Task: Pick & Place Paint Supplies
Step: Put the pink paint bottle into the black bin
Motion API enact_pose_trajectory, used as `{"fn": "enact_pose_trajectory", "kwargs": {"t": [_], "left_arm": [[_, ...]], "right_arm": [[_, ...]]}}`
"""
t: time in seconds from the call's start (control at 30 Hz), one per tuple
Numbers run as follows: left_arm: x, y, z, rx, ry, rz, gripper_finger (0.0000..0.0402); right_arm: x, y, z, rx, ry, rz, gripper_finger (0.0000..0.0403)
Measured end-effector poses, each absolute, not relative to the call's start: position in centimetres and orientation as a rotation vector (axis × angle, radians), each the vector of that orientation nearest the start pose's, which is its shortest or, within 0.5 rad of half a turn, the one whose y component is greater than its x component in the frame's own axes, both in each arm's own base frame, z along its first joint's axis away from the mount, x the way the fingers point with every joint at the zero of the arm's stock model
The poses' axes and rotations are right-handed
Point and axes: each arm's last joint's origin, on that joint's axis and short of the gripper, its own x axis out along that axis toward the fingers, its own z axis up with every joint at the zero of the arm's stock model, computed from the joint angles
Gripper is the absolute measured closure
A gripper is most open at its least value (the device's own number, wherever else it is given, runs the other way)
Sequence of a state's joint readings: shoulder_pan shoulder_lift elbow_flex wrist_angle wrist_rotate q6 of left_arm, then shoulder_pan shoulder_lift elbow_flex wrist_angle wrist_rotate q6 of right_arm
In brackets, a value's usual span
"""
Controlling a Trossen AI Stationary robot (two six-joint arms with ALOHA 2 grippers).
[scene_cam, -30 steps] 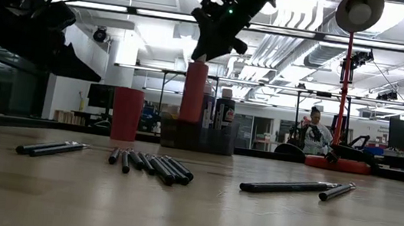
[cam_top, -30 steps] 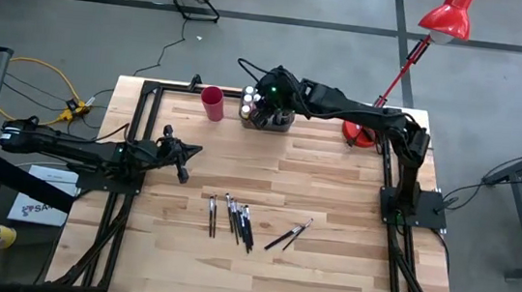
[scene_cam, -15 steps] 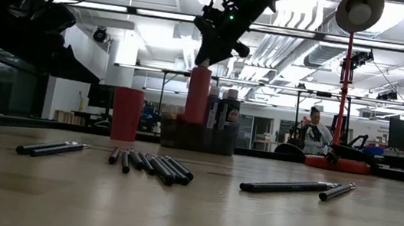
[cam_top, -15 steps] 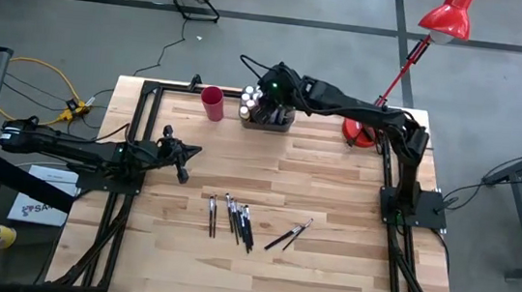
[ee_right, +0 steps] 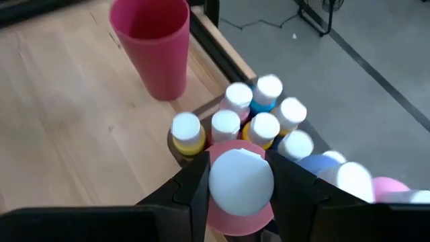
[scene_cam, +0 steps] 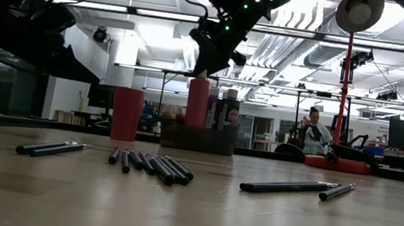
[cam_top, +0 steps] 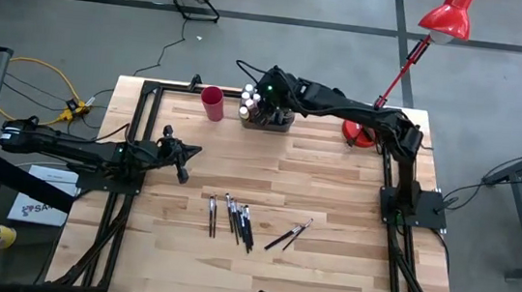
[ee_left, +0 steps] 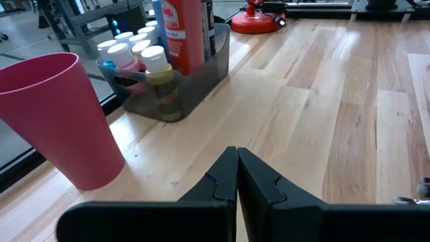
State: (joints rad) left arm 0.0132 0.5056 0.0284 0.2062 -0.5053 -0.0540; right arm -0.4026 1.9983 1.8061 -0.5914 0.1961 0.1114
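Right tool (ee_right: 235, 178) grips the pink bottle (scene_cam: 198, 102) by its cap, low in the grey tray (ee_left: 195, 81) w/ other bottles. Lower straight, then release slowly. Left tool (ee_left: 236, 176) is closed, idle.

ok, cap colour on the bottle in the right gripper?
White cap on a pink bottle; right wrist view shows it best.
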Motion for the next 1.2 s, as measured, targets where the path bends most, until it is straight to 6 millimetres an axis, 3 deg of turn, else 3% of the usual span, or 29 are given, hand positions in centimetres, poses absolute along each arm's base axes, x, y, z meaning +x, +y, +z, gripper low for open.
{"fn": "enact_pose_trajectory", "kwargs": {"t": [0.27,0.77,0.97,1.2], "left_arm": [[12.4,1.6,14.7,0.015,0.252,0.522,0.0398],[12.4,1.6,14.7,0.014,0.252,0.522,0.0398],[12.4,1.6,14.7,0.014,0.252,0.522,0.0398],[12.4,1.6,14.7,0.015,0.254,0.522,0.0398]], "right_arm": [[41.6,-18.2,27.3,0.201,0.804,-0.616,0.0285],[41.5,-18.5,26.3,0.238,0.853,-0.573,0.0276],[41.4,-18.5,26.5,0.258,0.846,-0.557,0.023],[40.5,-18.5,28.2,0.326,0.811,-0.515,0.0148]]}}
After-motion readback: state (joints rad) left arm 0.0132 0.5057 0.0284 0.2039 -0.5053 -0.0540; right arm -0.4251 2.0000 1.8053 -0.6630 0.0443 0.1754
